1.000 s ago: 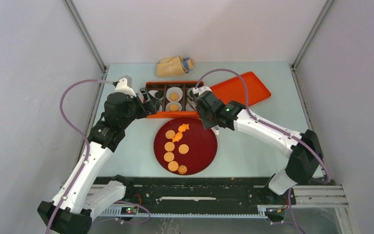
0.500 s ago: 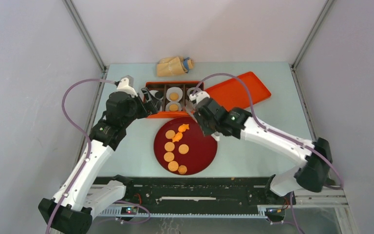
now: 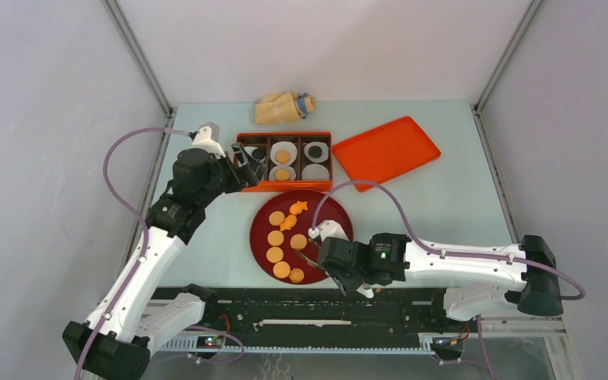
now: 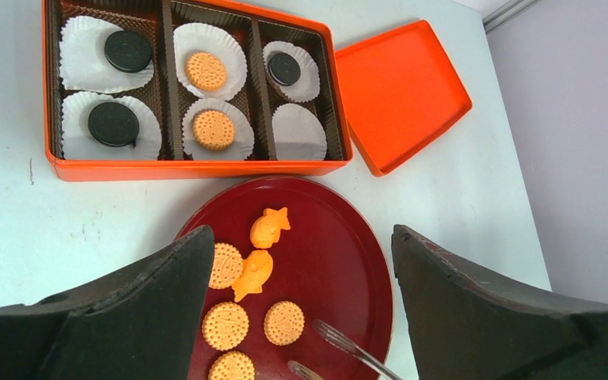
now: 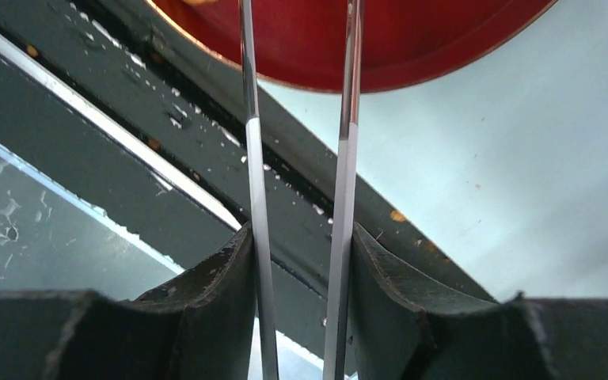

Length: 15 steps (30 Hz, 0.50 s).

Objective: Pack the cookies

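A pale blue-green tabletop sits inside plain white walls, with a black rail along its near edge. In the overhead view a dark red plate lies mid-table. Just beside it at its 12 o'clock is an orange box. The orange lid lies at 2 o'clock, and a crumpled tan bag at the far edge.

The cookies are split. Six tan rounds and two bright orange fish-shaped pieces lie on the plate's 9 o'clock half, and the others are in the box. The left wrist view sorts the box out. Two black discs sit on paper liners in the left compartment and two tan ones in the middle. One black disc is in the right compartment's far liner, and its near liner is empty.

The left gripper hangs by the box's 9 o'clock end, its fingers spread wide with nothing between them. The right gripper is low at the plate's 5 o'clock. Only its wrist view shows its fingers pinching the two blades of metal tongs, whose tips hang over the plate near its middle.
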{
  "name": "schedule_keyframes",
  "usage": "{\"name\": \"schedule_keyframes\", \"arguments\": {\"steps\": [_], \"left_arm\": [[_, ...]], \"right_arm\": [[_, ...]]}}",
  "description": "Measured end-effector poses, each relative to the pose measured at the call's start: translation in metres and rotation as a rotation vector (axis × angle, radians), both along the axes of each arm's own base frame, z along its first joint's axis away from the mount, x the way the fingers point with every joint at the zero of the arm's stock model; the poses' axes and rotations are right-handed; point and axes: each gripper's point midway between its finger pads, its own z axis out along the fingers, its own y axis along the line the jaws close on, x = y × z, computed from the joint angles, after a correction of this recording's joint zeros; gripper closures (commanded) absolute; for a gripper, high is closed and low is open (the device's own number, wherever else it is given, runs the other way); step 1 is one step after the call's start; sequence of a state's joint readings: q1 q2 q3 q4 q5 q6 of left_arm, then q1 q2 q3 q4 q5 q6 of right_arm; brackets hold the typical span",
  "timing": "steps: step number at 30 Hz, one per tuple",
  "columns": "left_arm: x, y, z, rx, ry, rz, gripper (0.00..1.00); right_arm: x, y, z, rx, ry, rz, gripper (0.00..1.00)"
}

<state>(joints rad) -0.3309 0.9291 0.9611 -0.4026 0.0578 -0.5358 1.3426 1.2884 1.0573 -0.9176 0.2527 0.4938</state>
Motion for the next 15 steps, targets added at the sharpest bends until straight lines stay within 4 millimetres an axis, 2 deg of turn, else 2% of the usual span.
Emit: {"name": "schedule_keyframes", "arguments": {"steps": [2, 6, 10, 15], "left_arm": [[-0.001, -0.001, 0.001, -0.007, 0.000, -0.002, 0.13], [-0.003, -0.002, 0.004, -0.013, -0.010, -0.007, 0.13], [-0.006, -0.001, 0.010, -0.019, -0.029, -0.007, 0.13], [-0.009, 0.000, 0.016, -0.025, -0.046, -0.008, 0.13]], "right_arm": [[-0.008, -0.003, -0.006, -0.014, 0.018, -0.008, 0.48], [-0.011, -0.003, -0.008, -0.009, 0.026, -0.022, 0.47], [-0.010, 0.003, -0.011, -0.001, 0.024, -0.021, 0.47], [-0.001, 0.014, -0.025, -0.020, 0.030, -0.029, 0.48]]}}
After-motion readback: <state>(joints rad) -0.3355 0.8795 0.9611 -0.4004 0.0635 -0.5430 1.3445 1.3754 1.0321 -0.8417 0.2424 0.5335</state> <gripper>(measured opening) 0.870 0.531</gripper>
